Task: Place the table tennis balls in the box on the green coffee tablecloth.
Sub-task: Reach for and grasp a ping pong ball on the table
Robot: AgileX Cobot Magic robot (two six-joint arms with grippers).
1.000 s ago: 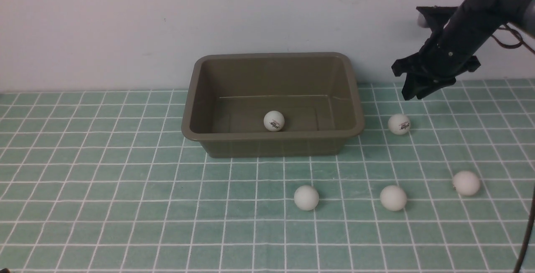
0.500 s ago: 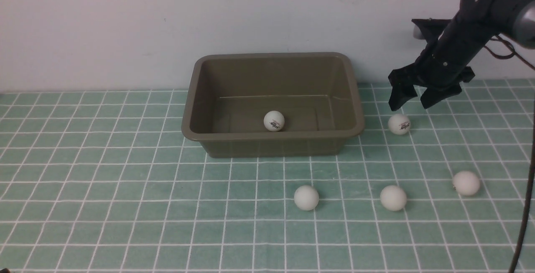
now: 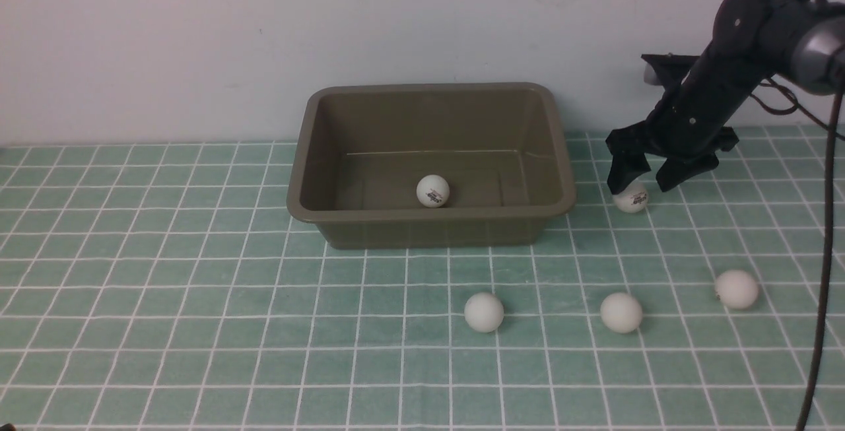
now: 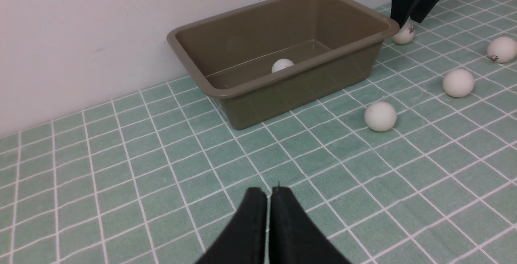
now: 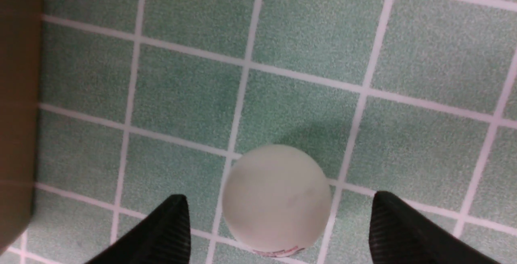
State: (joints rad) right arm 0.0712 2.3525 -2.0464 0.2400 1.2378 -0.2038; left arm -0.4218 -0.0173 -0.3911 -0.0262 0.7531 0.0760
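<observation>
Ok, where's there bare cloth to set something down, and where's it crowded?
Bare: the wide stretch of cloth left of the box, wall to near edge. Crowded: right of the box, where the right gripper hangs open over a ball, with three more balls in front.

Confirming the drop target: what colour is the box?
Olive-brown box, clearest in the front view.

Black right gripper (image 3: 642,185) spread wide astride small white ball (image 3: 632,200), clear gap each side, olive-brown plastic tub (image 3: 561,154) wall close alongside, pale green gridded cloth (image 3: 198,286) open elsewhere.
</observation>
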